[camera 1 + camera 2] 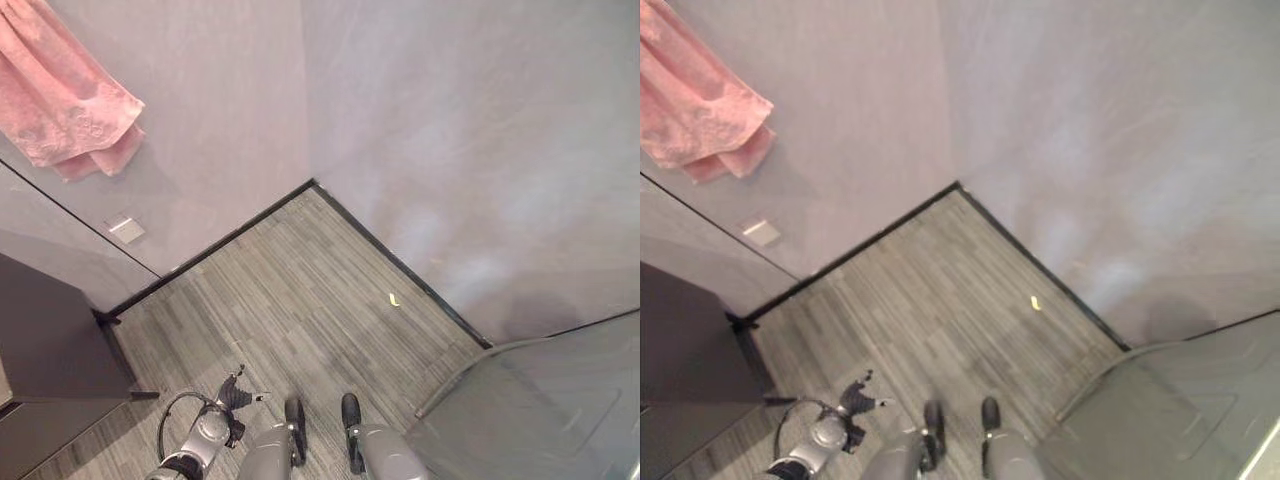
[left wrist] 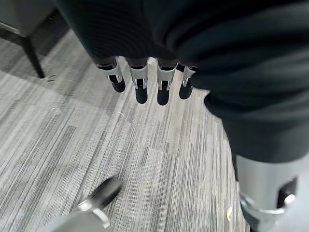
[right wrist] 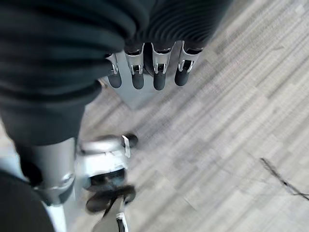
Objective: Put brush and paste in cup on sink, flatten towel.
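The pink towel hangs bunched on the wall above the dark cabinet, its length running down. Right of the cabinet, bare striped floor reaches the corner. Left hand and right hand hang empty, fingers relaxed and apart.

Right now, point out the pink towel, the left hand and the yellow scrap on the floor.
pink towel (image 1: pixel 70 100), left eye view, middle of the hanging cloth
left hand (image 1: pixel 234 397), left eye view, palm
yellow scrap (image 1: pixel 393 298), left eye view, its centre
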Motion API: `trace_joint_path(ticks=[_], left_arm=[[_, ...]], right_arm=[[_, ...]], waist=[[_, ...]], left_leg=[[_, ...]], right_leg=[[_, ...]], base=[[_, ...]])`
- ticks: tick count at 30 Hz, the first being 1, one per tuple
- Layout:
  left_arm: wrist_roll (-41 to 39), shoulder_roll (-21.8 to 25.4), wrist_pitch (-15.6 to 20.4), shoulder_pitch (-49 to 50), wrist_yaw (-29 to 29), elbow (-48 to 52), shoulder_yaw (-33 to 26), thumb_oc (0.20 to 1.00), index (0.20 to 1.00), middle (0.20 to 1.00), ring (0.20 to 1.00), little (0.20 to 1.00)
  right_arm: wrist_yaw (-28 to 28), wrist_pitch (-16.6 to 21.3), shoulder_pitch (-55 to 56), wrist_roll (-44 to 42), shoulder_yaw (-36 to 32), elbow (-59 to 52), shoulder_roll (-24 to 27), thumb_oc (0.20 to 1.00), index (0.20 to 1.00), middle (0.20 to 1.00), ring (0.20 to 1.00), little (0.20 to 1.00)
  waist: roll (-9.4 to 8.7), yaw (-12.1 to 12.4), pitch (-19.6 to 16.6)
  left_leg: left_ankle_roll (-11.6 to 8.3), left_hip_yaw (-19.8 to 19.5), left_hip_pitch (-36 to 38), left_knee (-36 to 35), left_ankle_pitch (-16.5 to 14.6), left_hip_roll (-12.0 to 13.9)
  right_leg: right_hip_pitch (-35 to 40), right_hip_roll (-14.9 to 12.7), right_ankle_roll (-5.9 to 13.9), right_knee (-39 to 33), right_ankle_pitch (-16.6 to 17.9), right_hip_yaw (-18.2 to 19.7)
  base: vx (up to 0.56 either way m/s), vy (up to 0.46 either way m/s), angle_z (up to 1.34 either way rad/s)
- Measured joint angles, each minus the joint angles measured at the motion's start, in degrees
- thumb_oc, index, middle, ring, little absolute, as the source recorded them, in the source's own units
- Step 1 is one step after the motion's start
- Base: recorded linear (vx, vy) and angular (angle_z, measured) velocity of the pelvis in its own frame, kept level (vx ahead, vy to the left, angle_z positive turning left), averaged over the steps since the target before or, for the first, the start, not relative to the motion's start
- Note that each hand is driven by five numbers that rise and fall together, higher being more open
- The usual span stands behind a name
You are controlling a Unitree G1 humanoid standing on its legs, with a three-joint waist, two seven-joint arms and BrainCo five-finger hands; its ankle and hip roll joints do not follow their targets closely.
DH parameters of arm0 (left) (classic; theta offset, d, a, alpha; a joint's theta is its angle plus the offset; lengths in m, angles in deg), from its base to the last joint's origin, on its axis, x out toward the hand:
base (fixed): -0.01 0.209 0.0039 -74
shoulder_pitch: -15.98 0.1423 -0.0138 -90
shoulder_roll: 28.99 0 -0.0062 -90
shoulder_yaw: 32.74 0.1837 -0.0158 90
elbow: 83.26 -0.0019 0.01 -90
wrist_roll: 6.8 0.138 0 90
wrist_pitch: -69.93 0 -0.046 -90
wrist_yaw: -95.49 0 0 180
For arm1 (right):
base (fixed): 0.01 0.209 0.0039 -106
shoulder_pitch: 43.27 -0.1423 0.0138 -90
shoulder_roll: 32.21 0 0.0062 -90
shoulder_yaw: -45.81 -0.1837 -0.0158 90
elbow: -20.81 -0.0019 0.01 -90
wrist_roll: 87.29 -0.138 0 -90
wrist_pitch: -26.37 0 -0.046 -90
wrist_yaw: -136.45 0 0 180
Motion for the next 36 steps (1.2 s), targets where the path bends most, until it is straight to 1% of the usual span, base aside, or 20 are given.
trace_joint_path(ticks=[1, 2, 3, 4, 5, 6, 7, 9, 12, 13, 15, 17, 19, 20, 23, 25, 27, 29, 31, 36], left_arm=[[0.4, 2.1, 0.4, -0.2, 0.3, 0.6, 1.1, 1.0, 1.0, 1.0, 1.0, 1.0], [0.4, 1.1, -0.1, -1.2, 0.2, 0.1, 1.1, 1.0, 1.0, 1.0, 1.0, 1.0], [0.5, 1.2, -0.2, -1.0, 0.4, 0.2, 0.9, 1.0, 1.0, 1.0, 1.0, 1.0], [0.5, 1.2, -0.2, 0.0, 0.4, 0.2, 0.9, 1.0, 1.0, 1.0, 1.0, 1.0], [0.5, 1.2, -0.3, 0.3, 0.4, 0.1, 1.0, 1.0, 1.0, 1.0, 1.0, 1.0], [0.5, 1.5, -0.4, 0.5, 0.4, 0.1, 1.1, 1.0, 1.0, 1.0, 1.0, 1.0], [0.6, 1.9, -0.6, 0.5, 0.4, 0.6, 1.2, 1.0, 1.0, 1.0, 1.0, 1.0], [1.0, 4.2, -0.7, 0.5, 0.3, 3.1, 2.2, 1.0, 1.0, 1.0, 1.0, 1.0], [1.0, 5.6, -0.7, -1.0, 0.3, 4.7, 4.4, 1.0, 1.0, 1.0, 1.0, 1.0], [1.0, 5.5, -0.7, -1.2, 0.3, 4.7, 4.5, 1.0, 1.0, 1.0, 1.0, 1.0], [1.7, 5.4, -0.7, -2.6, 0.3, 4.4, 5.7, 1.0, 1.0, 1.0, 1.0, 1.0], [2.6, 5.4, -0.6, -3.6, 0.3, 4.0, 6.1, 1.0, 1.0, 1.0, 1.0, 1.0], [2.7, 5.5, -0.7, -3.4, 0.3, 3.8, 6.1, 1.0, 1.0, 1.0, 1.0, 1.0], [2.7, 5.3, -0.6, -2.7, 0.3, 3.9, 6.1, 1.0, 1.0, 1.0, 1.0, 1.0], [2.8, 5.4, -0.6, 0.1, 0.3, 3.8, 6.1, 1.0, 1.0, 1.0, 1.0, 1.0], [2.9, 4.7, -0.6, 1.4, 0.3, 2.7, 5.8, 1.0, 1.0, 1.0, 1.0, 1.0], [3.1, 4.0, -0.6, 2.7, 0.4, 2.3, 4.1, 1.0, 1.0, 1.0, 1.0, 1.0], [3.1, 3.3, -0.1, 3.5, 0.3, 1.5, 2.8, 1.0, 1.0, 1.0, 1.0, 1.0], [3.1, 2.5, -0.1, 3.6, 0.4, 0.1, 2.2, 1.0, 1.0, 1.0, 1.0, 1.0], [3.3, 2.6, -0.2, 4.1, 0.4, 0.0, 2.2, 1.0, 1.0, 1.0, 1.0, 1.0]], right_arm=[[-0.7, -0.5, 0.9, 0.3, 0.5, 0.4, -1.2, 1.0, 1.0, 1.0, 1.0, 1.0], [0.0, -0.2, -0.7, 0.2, -1.3, 1.4, -1.2, 1.0, 1.0, 1.0, 1.0, 1.0], [0.1, -0.2, -2.2, 0.2, -2.4, 2.0, -1.2, 1.0, 1.0, 1.0, 1.0, 1.0], [0.1, 0.5, -4.0, 0.3, -2.7, 1.0, 0.1, 1.0, 1.0, 1.0, 1.0, 1.0], [0.3, 1.1, -4.8, 0.2, -3.6, 0.7, 0.9, 1.0, 1.0, 1.0, 1.0, 1.0], [0.6, 1.3, -6.1, 0.3, -4.3, 0.7, 1.0, 1.0, 1.0, 1.0, 1.0, 1.0], [0.9, 2.0, -7.5, 0.3, -5.4, 0.7, 1.5, 1.0, 1.0, 1.0, 1.0, 1.0], [1.1, 2.8, -10.8, 0.3, -5.9, -1.1, 1.7, 1.0, 1.0, 1.0, 1.0, 1.0], [1.2, 3.3, -11.9, 0.3, -6.3, -2.7, 1.7, 1.0, 1.0, 1.0, 1.0, 1.0], [1.2, 3.3, -11.9, 0.3, -6.3, -2.9, 1.6, 1.0, 1.0, 1.0, 1.0, 1.0], [1.2, 3.5, -11.9, 0.3, -6.2, -3.0, 1.7, 1.0, 1.0, 1.0, 1.0, 1.0], [1.2, 3.4, -11.9, 0.4, -6.1, -1.8, 1.7, 1.0, 1.0, 1.0, 1.0, 1.0], [1.3, 3.2, -11.9, 1.4, -6.2, -1.5, 1.6, 1.0, 1.0, 1.0, 1.0, 1.0], [1.3, 3.1, -11.1, 1.9, -5.9, -0.6, 1.3, 1.0, 1.0, 1.0, 1.0, 1.0], [1.6, 3.0, -11.2, 2.6, -5.8, 0.7, 1.5, 1.0, 1.0, 1.0, 1.0, 1.0], [2.0, 3.1, -13.1, 3.1, -5.9, 0.4, 1.8, 1.0, 1.0, 1.0, 1.0, 1.0], [2.2, 3.2, -13.9, 3.1, -5.6, -0.2, 1.6, 1.0, 1.0, 1.0, 1.0, 1.0], [2.2, 3.5, -14.1, 3.8, -5.6, -1.2, 1.9, 1.0, 1.0, 1.0, 1.0, 1.0], [2.2, 3.5, -14.1, 4.1, -5.5, -1.4, 2.4, 1.0, 1.0, 1.0, 1.0, 1.0], [1.2, 3.4, -11.5, 4.1, -4.4, -1.7, 2.6, 1.0, 1.0, 1.0, 1.0, 1.0]], waist=[[-4.88, -0.5, -2.5], [-4.03, -0.9, -1.8], [-4.93, -0.1, -2.0], [-4.27, 0.1, -2.5], [-4.16, -1.0, -2.5], [-5.55, -0.9, -3.1], [-6.57, -0.3, -3.4], [-7.97, 0.0, -3.3], [-7.49, 0.7, -2.2], [-7.39, 0.9, -2.1], [-6.16, 0.5, -1.1], [-5.14, 0.2, -0.5], [-4.88, -0.7, -0.3], [-5.22, -0.5, -0.6], [-6.5, -0.2, -3.4], [-6.8, 1.1, -3.9], [-8.09, 1.2, -4.5], [-8.37, 1.9, -5.2], [-6.54, 2.6, -5.9], [-5.79, 2.5, -7.0]], left_leg=[[-0.26, 4.5, 0.0, -0.3, -0.2, -3.6], [3.89, 5.2, -1.1, 3.1, 0.4, -2.8], [6.93, 6.5, -0.6, 5.6, 0.0, -3.2], [5.44, 6.0, 2.2, 4.3, -1.2, -3.1], [6.81, 5.7, 4.5, 1.7, 1.2, -3.4], [6.88, 6.0, 6.5, 0.1, 1.1, -4.6], [8.89, 6.7, 8.8, -2.2, 1.9, -5.7], [9.22, 6.4, 11.5, -4.3, 1.8, -7.5], [10.11, 5.4, 14.9, -6.6, 2.5, -8.4], [9.75, 5.2, 15.5, -7.1, 2.2, -8.6], [9.41, 3.2, 18.0, -9.1, 2.3, -9.2], [8.83, 1.9, 19.2, -9.6, 1.9, -9.4], [8.37, 1.3, 21.3, -10.4, 1.5, -10.1], [7.83, 2.2, 23.5, -10.5, 1.0, -10.2], [6.72, 3.7, 25.6, -11.4, -0.1, -10.6], [6.49, 5.0, 25.9, -10.0, -0.1, -10.1], [5.64, 5.6, 23.4, -4.6, -2.4, -9.8], [6.11, 5.7, 21.6, -6.2, -2.9, -6.5], [4.06, 4.3, 19.1, -7.5, -0.4, -1.8], [3.74, 1.8, 21.6, -12.5, 2.7, -2.2]], right_leg=[[5.5, -2.7, -2.46, -5.3, -6.2, 2.4], [6.6, -3.6, -2.05, -8.4, -5.7, -0.1], [7.1, -5.6, -1.42, -9.3, -3.8, -1.1], [8.6, -5.0, -0.33, -9.8, -4.4, -0.8], [9.9, -5.3, 0.98, -9.6, -5.0, -1.2], [10.4, -6.7, 1.61, -8.7, -5.9, -0.9], [8.5, -7.8, 3.24, -1.7, -6.5, -0.1], [-0.1, -9.6, 7.02, 16.9, -7.5, 0.4], [-5.9, -9.5, 6.8, 21.6, -7.1, -0.5], [-7.0, -9.5, 6.57, 20.2, -7.1, -1.0], [-7.7, -8.6, 4.85, 7.4, -5.5, -1.0], [-7.6, -7.5, 4.4, -4.9, -0.2, 0.0], [-7.7, -6.8, 4.41, -8.9, 5.2, 2.2], [-6.7, -6.1, 3.02, -8.0, 7.7, 1.8], [-4.9, -5.4, 0.98, -8.8, 11.7, 0.7], [-1.0, -4.4, -2.59, -14.7, 13.2, 1.2], [3.1, -5.1, -3.67, -20.8, 15.4, 2.1], [5.2, -4.6, -4.04, -23.2, 15.6, 1.8], [6.1, -2.3, -3.71, -23.8, 14.8, 1.0], [8.2, -2.9, -2.58, -25.3, 14.1, -1.1]], base=[[0.32, 0.171, 0.49], [0.32, 0.184, 0.52], [0.2, 0.122, 0.04], [0.3, 0.189, -0.04], [0.26, 0.173, 0.22], [0.22, 0.144, 0.19], [0.18, 0.116, -0.03], [0.17, 0.118, 0.05], [0.18, 0.053, 0.22], [0.27, -0.033, 0.23], [0.17, -0.067, 0.36], [0.14, -0.064, 0.36], [0.1, -0.07, 0.51], [0.12, -0.089, 0.52], [0.08, -0.063, 0.18], [0.08, -0.068, -0.24], [0.05, -0.055, -0.11], [0.03, -0.049, 0.03], [0.02, -0.039, -0.05], [0.02, -0.023, 0.26]])
